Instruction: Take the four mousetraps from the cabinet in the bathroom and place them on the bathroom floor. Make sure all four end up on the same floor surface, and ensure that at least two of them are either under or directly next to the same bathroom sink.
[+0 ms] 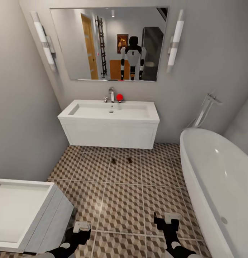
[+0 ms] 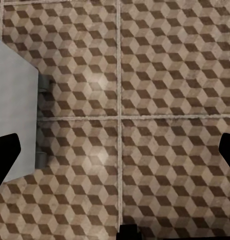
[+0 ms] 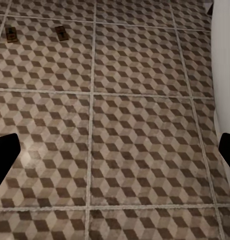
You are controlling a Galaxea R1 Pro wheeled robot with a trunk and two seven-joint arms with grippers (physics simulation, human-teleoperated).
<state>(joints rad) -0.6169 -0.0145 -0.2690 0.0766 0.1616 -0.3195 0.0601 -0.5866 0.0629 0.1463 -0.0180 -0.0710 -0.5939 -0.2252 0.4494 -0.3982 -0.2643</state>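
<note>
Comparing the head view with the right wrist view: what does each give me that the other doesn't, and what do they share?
Head view alone: the bathroom sink with its tap, the mirror, a small white unit, the left gripper. Right wrist view alone: a closer look at the mousetraps, both flat and apart. Shared: both mousetraps, the bathroom floor, the bathtub.

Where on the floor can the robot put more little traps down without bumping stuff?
The widest bare tile floor runs between the small white unit and the bathtub, ahead of both hands. Near the sink, two mousetraps already lie, with bare tile on either side of them.
</note>
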